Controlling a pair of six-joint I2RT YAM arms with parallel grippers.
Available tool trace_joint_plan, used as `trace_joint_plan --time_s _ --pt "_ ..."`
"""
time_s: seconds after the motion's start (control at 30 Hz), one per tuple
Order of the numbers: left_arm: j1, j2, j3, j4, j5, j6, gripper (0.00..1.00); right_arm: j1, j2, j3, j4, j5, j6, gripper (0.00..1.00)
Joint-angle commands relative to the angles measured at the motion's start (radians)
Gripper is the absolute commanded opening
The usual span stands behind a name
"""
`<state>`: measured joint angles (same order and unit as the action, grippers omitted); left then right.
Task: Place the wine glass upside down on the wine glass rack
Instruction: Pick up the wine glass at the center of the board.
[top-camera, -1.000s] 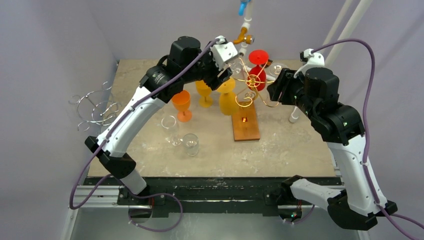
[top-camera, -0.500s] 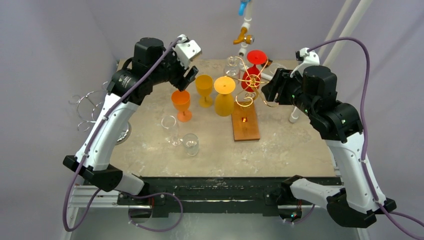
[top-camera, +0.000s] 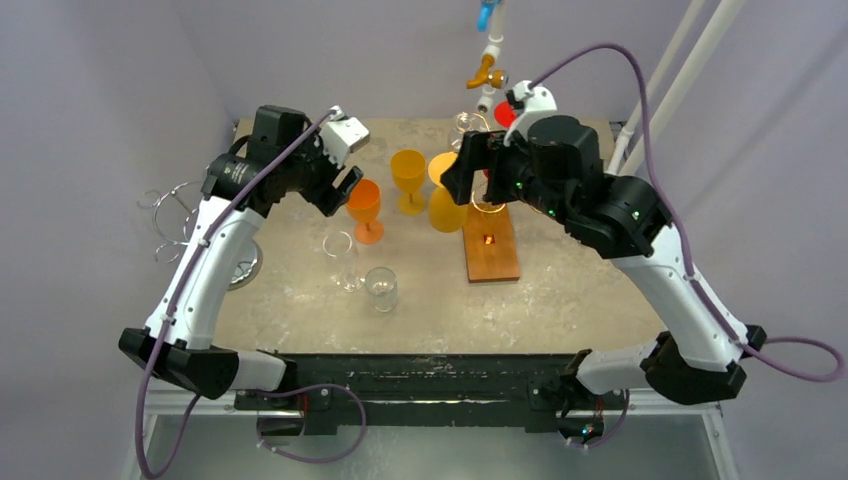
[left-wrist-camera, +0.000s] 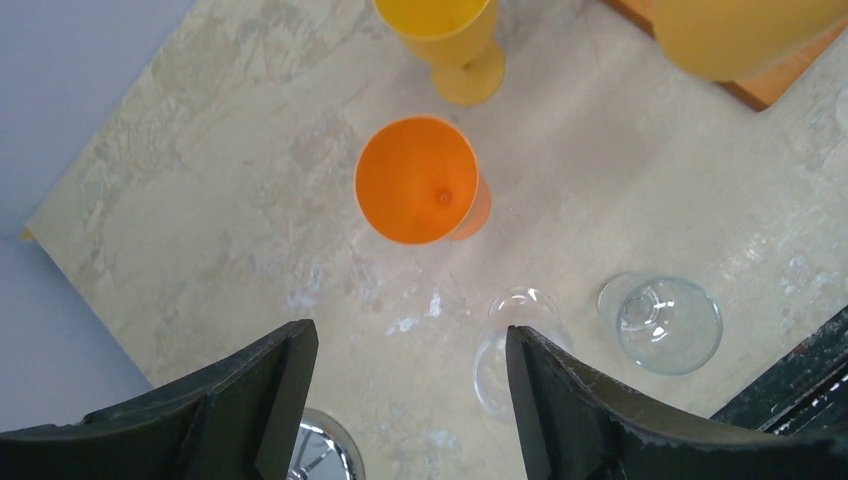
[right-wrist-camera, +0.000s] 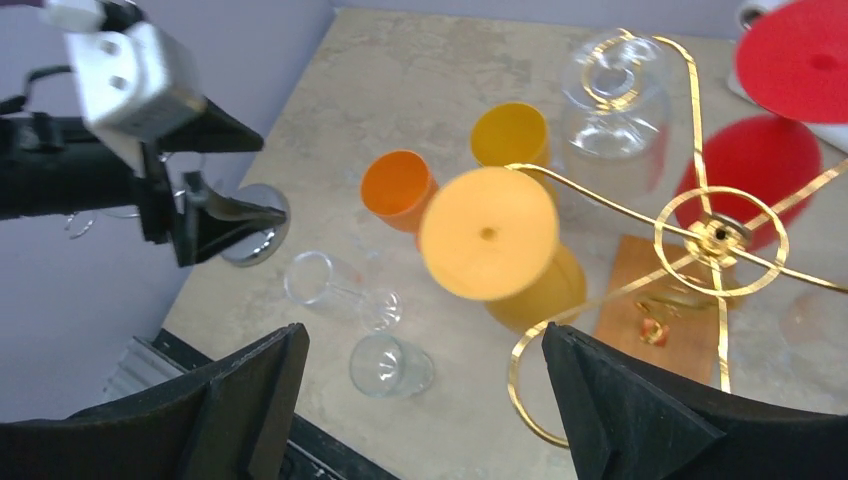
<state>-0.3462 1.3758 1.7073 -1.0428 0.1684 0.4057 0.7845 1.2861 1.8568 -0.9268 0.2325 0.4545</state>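
Observation:
The gold wire wine glass rack (right-wrist-camera: 722, 235) stands on a wooden base (top-camera: 492, 250). A yellow-orange glass (right-wrist-camera: 490, 235), a red glass (right-wrist-camera: 800, 60) and a clear glass (right-wrist-camera: 612, 100) hang on it upside down. An orange wine glass (top-camera: 364, 210) (left-wrist-camera: 418, 180) and a yellow one (top-camera: 408, 178) stand upright on the table. My left gripper (top-camera: 335, 190) (left-wrist-camera: 410, 345) hovers open above and left of the orange glass, holding nothing. My right gripper (top-camera: 465, 170) (right-wrist-camera: 425, 345) is open and empty above the rack's left side, hiding most of the rack from the top camera.
A clear glass (top-camera: 342, 255) (left-wrist-camera: 505, 340) stands upright near the orange one. Another clear glass (top-camera: 381, 288) (left-wrist-camera: 662, 322) stands in front of it. A silver wire rack (top-camera: 190, 215) sits at the table's left edge. A pipe stand (top-camera: 488, 60) rises behind the gold rack.
My left arm has drawn back leftward from the rack to above the orange glass. My right arm has swung left over the rack, its jaws now wider.

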Motion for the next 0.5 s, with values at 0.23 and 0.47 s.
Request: trace_joint_plan --time_s 0.23,0.47 --pt "0.154 -0.132 -0.207 0.017 -0.07 -0.024 0.73 0.42 0.185 0.218 -0.057 0.389 0.062 0.99" --pt "0.211 -0.129 -0.336 0.072 -0.027 -0.023 0.72 0.578 0.124 -0.037 -0.028 0.492 0.201 0.99"
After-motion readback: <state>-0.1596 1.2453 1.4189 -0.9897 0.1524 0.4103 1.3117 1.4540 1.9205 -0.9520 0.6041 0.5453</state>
